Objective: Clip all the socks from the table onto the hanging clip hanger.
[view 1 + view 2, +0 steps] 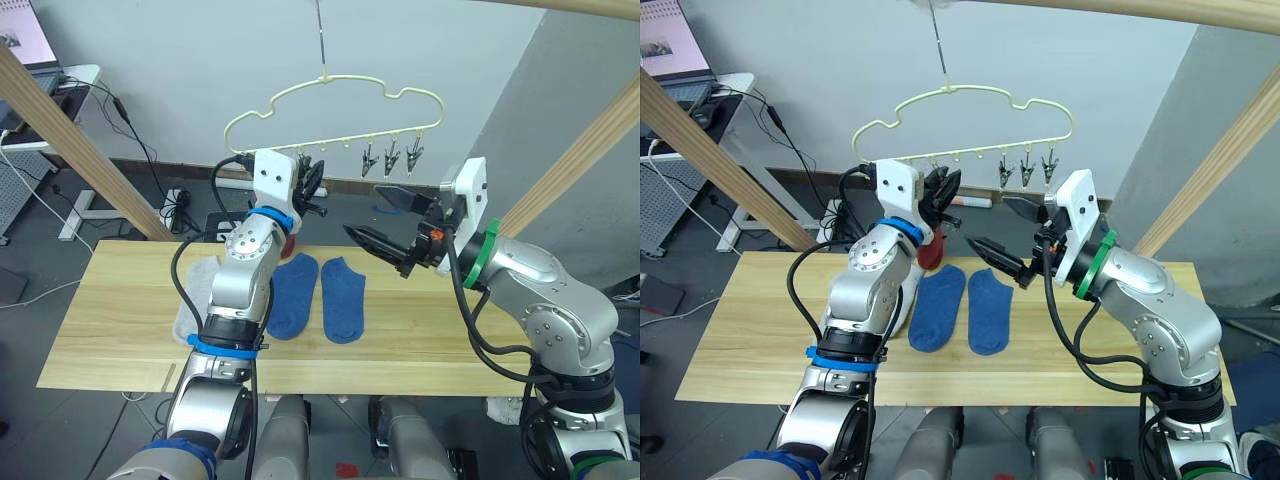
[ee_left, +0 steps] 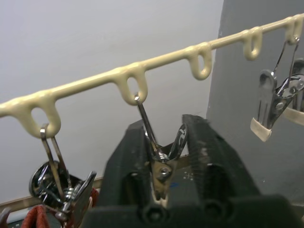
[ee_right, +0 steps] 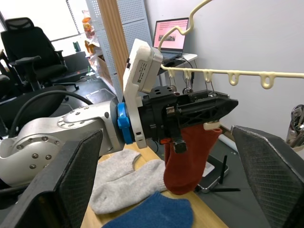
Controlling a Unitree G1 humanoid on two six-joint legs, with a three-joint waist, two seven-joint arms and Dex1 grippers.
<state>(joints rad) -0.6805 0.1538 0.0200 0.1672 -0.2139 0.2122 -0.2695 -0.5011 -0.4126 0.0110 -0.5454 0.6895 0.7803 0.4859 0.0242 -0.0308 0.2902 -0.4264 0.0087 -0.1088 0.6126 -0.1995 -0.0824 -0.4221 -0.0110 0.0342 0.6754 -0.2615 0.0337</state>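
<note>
L gripper [image 1: 312,190] is raised to the hanger's [image 1: 335,105] lower bar, fingers [image 2: 204,156] narrowly apart and pressed on either side of one metal clip [image 2: 159,164], squeezing its handles; clip hangs from a loop on the bar. Next clip along [image 2: 66,192] has a bit of red fabric at it, but whether it grips the sock can't be told. Red sock [image 3: 187,156] hangs down just below the L gripper, seen from R wrist cam; in head views only a small red patch [image 1: 931,250] shows behind the L forearm. Can't tell what actually holds the sock up. R gripper [image 1: 385,222] sits mid-air to the right of the L one, near but apart, below the hanger's right half; jaws wide open, nothing between them, touching nothing. Three free clips [image 1: 390,158] hang at the right part of the bar, above the R gripper. Hanger hangs by its long hook above the far edge of the table [image 1: 120,330]. On the table: two blue socks [image 1: 320,295] side by side, flat, toes toward the robot, near centre; grey socks [image 3: 126,180] lie left of them, partly hidden by the L arm, one edge showing at [image 1: 190,300]. Blue and grey are just beside each other.
</note>
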